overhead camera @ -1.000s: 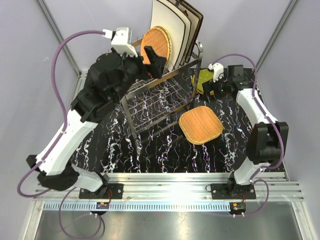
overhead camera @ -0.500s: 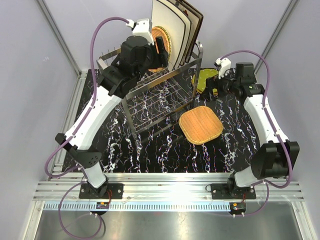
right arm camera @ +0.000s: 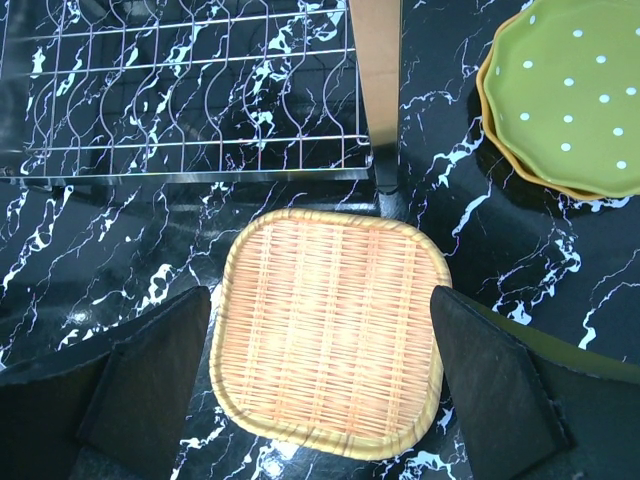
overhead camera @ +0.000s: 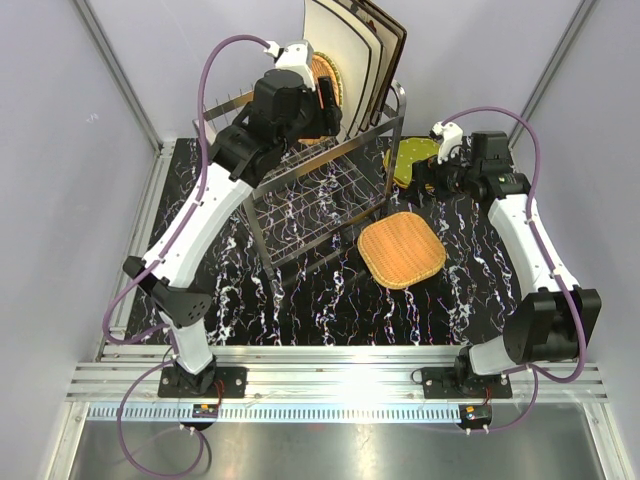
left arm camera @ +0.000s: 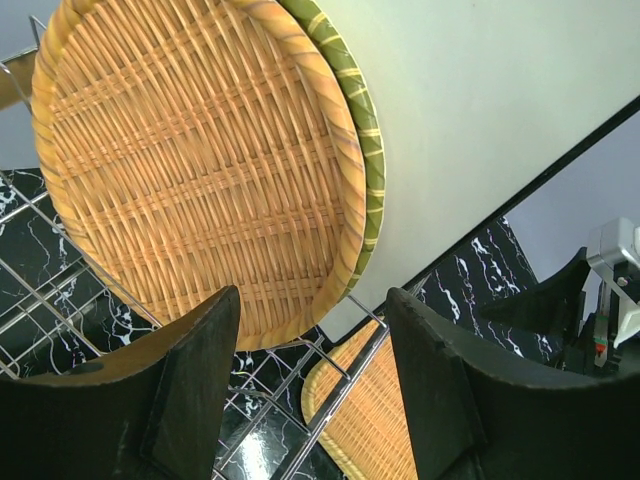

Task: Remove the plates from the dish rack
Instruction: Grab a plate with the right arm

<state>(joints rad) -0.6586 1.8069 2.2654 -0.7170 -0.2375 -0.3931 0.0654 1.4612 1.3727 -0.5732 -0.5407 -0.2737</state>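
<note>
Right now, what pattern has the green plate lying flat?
White dots on the green plate; right wrist view.

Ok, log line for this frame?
left fingers: open, at racked wicker plate | right fingers: open, empty | table: second wicker plate, green dotted plate | cream plates: in dish rack

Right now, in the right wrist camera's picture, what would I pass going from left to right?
rack → wicker plate → green plate
</note>
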